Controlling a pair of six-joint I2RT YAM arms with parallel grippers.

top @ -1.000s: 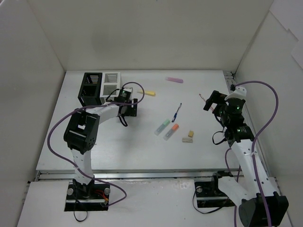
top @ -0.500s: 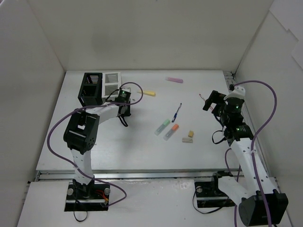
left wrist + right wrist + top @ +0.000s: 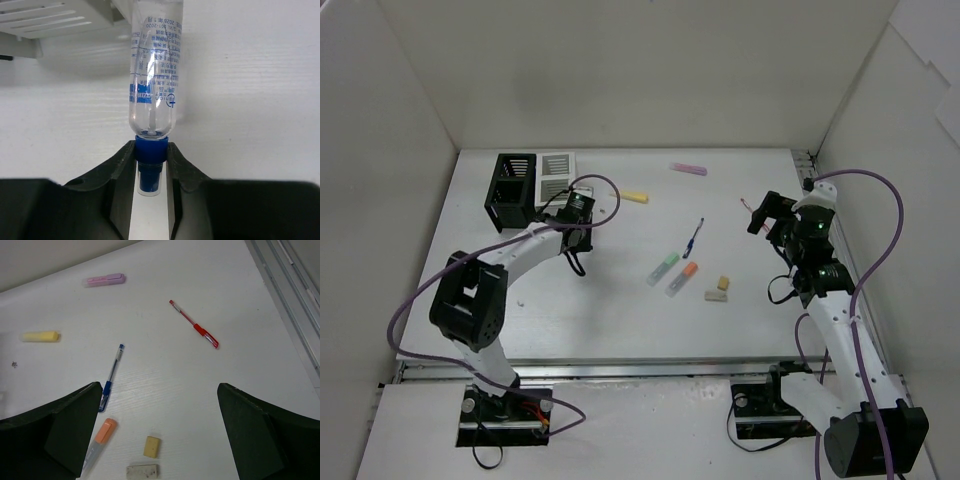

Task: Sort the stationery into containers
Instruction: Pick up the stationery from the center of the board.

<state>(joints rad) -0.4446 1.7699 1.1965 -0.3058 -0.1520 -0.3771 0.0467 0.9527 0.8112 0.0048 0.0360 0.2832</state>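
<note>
The left gripper (image 3: 150, 156) is clenched on the blue cap of a clear marker (image 3: 152, 75), just at five o'clock of the white organizer (image 3: 557, 172). The black organizer (image 3: 512, 187) adjoins the white one at nine o'clock. The right gripper (image 3: 160, 427) hangs with its jaws wide apart, grasping nothing, at the tabletop's (image 3: 620, 310) three o'clock side.

Loose on the tabletop are:
- a pink highlighter (image 3: 688, 168) at twelve
- a yellow highlighter (image 3: 635, 196) near the organizers
- a red pen (image 3: 194, 324)
- a blue pen (image 3: 696, 237)
- green-capped (image 3: 663, 267) and orange-capped (image 3: 682, 279) highlighters side by side mid-table
- two erasers (image 3: 724, 284) just at their three o'clock
</note>
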